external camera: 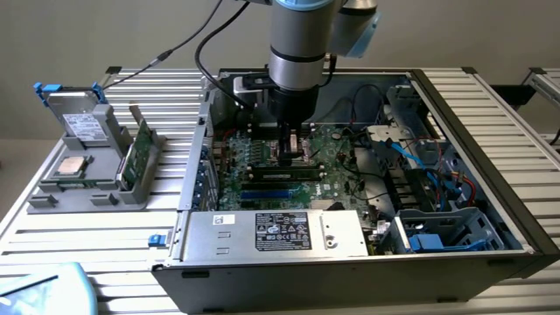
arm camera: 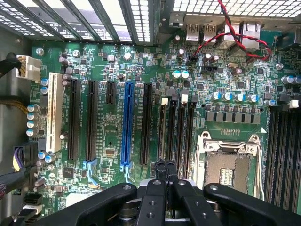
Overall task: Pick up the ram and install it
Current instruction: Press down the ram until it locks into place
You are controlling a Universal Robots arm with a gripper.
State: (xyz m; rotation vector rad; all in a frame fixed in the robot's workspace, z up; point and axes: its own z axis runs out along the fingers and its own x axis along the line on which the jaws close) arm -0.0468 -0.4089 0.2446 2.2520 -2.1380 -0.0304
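Gripper (external camera: pixel 294 146) sits over open motherboard (external camera: pixel 262 154); cable bundle (external camera: pixel 411 157) crowds 3 o'clock, power supply (external camera: pixel 275 233) blocks 6, case wall (external camera: pixel 199 154) at 9.

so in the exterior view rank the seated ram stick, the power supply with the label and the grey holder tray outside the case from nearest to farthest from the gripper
1. ram stick, seated just below the gripper.
2. power supply, at the case's front edge.
3. grey holder tray, outside the case at the exterior view's left.

Grey sheet-metal computer case (external camera: pixel 262 289), dull sheen. Green circuit motherboard (arm camera: pixel 113 136), glossy, with black and blue plastic slots. Black matt plastic gripper (arm camera: pixel 165 172). Ribbed aluminium table (external camera: pixel 79 243), upper left.
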